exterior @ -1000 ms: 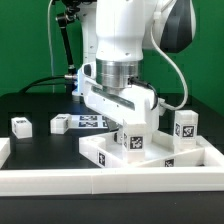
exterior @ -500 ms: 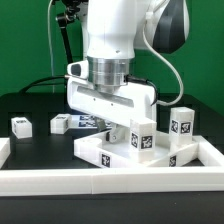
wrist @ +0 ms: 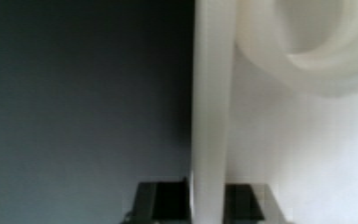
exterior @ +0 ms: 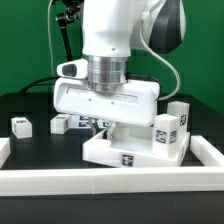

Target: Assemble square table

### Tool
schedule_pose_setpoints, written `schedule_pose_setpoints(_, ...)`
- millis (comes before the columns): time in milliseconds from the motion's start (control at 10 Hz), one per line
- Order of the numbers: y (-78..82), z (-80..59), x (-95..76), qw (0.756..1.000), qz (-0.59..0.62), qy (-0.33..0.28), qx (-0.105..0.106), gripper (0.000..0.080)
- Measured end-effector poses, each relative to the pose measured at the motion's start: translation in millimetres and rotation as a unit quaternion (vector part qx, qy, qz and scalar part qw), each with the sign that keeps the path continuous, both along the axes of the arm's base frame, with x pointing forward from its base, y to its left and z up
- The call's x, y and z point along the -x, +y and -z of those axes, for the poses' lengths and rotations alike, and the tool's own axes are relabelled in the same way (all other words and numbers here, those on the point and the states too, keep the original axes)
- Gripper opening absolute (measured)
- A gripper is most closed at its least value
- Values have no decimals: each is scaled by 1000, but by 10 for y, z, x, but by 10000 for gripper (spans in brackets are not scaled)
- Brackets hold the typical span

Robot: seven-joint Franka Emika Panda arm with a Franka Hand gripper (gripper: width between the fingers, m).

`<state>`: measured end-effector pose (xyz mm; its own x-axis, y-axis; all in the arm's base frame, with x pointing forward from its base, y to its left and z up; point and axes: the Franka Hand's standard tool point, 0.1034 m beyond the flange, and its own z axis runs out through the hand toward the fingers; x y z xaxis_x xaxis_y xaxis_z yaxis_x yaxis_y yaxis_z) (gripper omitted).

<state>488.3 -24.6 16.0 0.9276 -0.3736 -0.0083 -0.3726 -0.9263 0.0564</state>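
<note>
The square table's white top [exterior: 125,155] lies on the black table just behind the front rail. My gripper [exterior: 118,129] reaches down onto it from above, its fingertips showing below the wide hand. In the wrist view the top's thin raised rim [wrist: 211,100] runs straight between my two black fingers [wrist: 162,203], and the gripper [wrist: 206,205] is shut on it. A tagged white leg [exterior: 165,134] stands upright at the top's corner towards the exterior view's right, with another leg [exterior: 179,113] just behind it. Two loose legs [exterior: 21,125] [exterior: 60,124] lie at the exterior view's left.
A long white barrier rail [exterior: 100,180] runs along the front, with side rails at both ends [exterior: 212,150]. The marker board [exterior: 92,122] lies flat behind the tabletop, partly hidden by my hand. Black cables hang behind the arm.
My hand has turned and swung towards the exterior view's left, turning the tabletop with it. The leg standing on the top has moved towards the exterior view's right.
</note>
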Motion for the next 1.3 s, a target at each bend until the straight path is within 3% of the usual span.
schedule_pose_setpoints(200, 12, -13, -78, 997, -74, 0, 4, 67)
schedule_pose_setpoints(700, -48, -12, -91, 974, -225, 13, 11, 66)
schedule_pose_setpoints(1200, -90, -45, -195, 905, -424, 34, 24, 66)
schedule_pose_setpoints(1300, -76, -52, -252, 872, -486, 40, 28, 66)
